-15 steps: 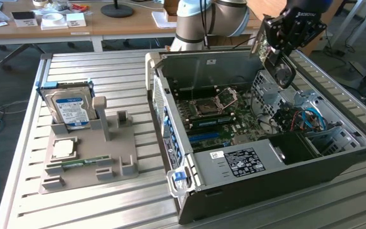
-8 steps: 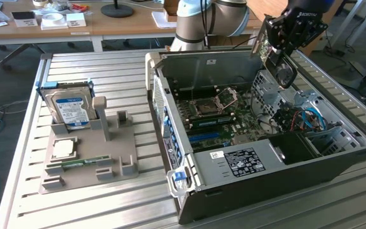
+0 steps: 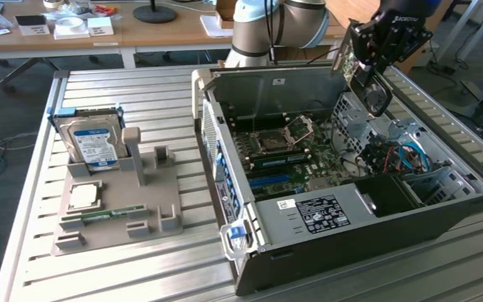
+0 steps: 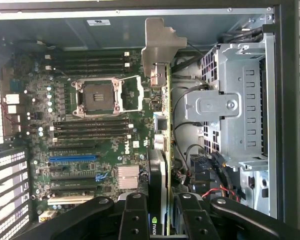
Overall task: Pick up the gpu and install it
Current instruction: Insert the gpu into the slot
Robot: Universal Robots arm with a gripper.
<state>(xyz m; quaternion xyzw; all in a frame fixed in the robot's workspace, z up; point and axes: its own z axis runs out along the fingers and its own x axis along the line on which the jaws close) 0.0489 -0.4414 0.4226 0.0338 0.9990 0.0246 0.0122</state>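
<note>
Transport step: the tool (image 3: 369, 60), jaws partly closed on the gpu (image 3: 367, 88), holds it over the open computer case (image 3: 392, 236); seating calls for aligning with the blue slot (image 4: 72, 158).

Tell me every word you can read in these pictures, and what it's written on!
"ROBOTIQ": on the gripper, exterior view.
"DELL": on the circuit board, wrist view.
Too small or blurred to read: the hard drive label, the black sticker on the computer case, and the logo on the graphics card.
</note>
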